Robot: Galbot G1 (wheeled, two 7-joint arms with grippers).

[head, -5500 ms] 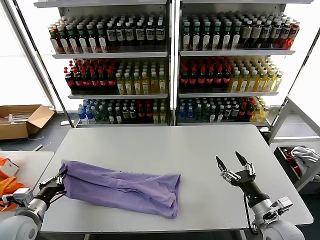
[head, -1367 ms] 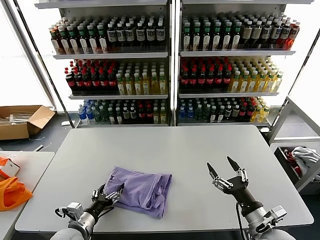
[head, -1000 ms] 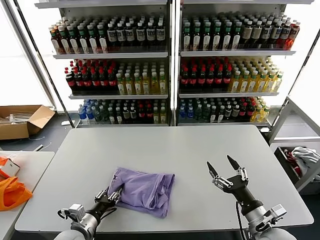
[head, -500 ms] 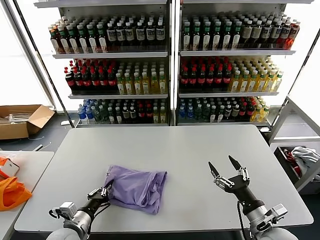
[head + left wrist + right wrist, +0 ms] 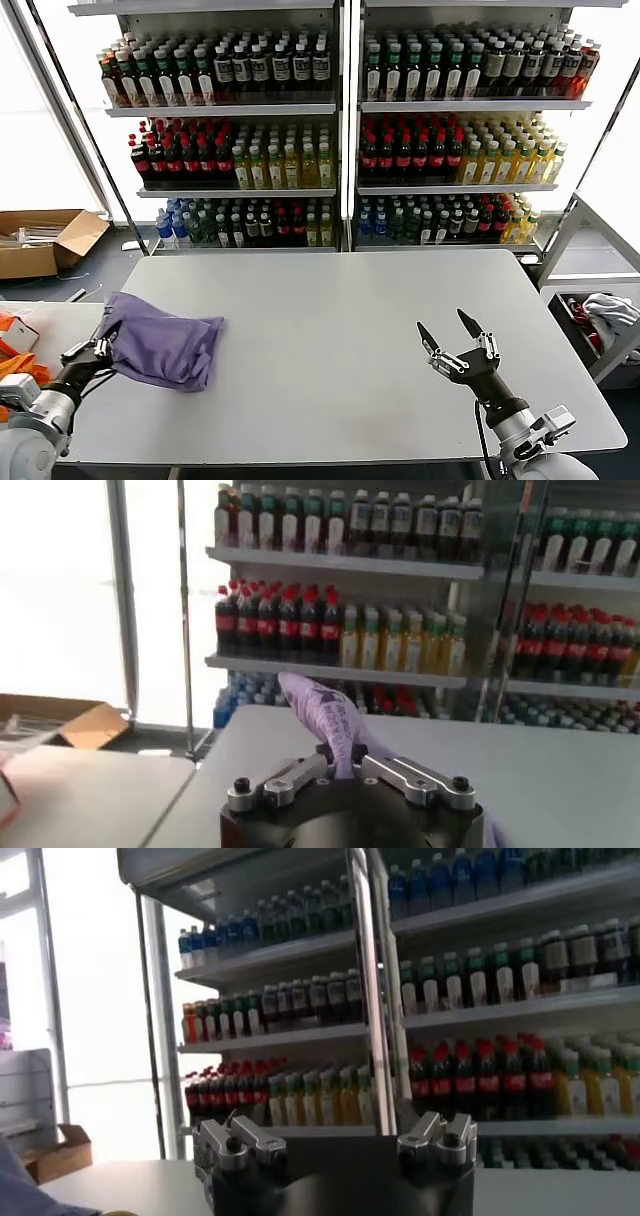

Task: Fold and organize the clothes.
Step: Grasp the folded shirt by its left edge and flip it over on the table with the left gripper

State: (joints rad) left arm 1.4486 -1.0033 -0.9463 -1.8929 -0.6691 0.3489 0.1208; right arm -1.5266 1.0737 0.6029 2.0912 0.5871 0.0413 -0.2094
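**Stocked shelves, a box and side clutter**

Behind the grey desk (image 5: 340, 300) stand 2 shelving units (image 5: 345, 120), each with at least 4 rows of bottles (image 5: 440, 150). An open cardboard box (image 5: 45, 240) sits on the floor at the left. An orange bag (image 5: 12, 365) lies on a side table (image 5: 40, 320). A white-and-red bundle (image 5: 605, 310) rests at the right.

Both arms end in rounded light-grey wrist casings with thin black cables. The black-bodied left gripper (image 5: 345, 772) and right gripper (image 5: 456, 336) have silver finger links with dark screws.
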